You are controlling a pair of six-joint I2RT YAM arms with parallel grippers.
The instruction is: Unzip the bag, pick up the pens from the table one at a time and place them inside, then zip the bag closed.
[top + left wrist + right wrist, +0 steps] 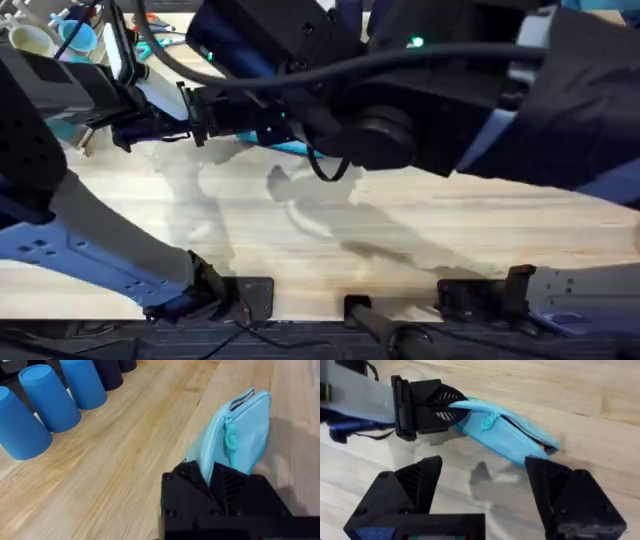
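Note:
The light blue bag (512, 435) is held up off the wooden table (580, 390). My left gripper (445, 407) is shut on one end of it. In the left wrist view the bag (247, 430) runs away from the black fingers (192, 477), its zipper pull (231, 442) just beyond them. A dark gap shows at the zipper's far end (547, 450). My right gripper (484, 465) hovers open close above the bag, with nothing between its fingers. From overhead, a sliver of the bag (290, 147) peeks out under the right arm (400, 100). The pens are out of view.
Several blue cups (47, 397) and darker ones (107, 372) stand upside down beside the bag, toward the table's far edge. More cups (70, 35) and cables crowd the table's far left corner. Bare wood (330, 230) stretches toward the near edge.

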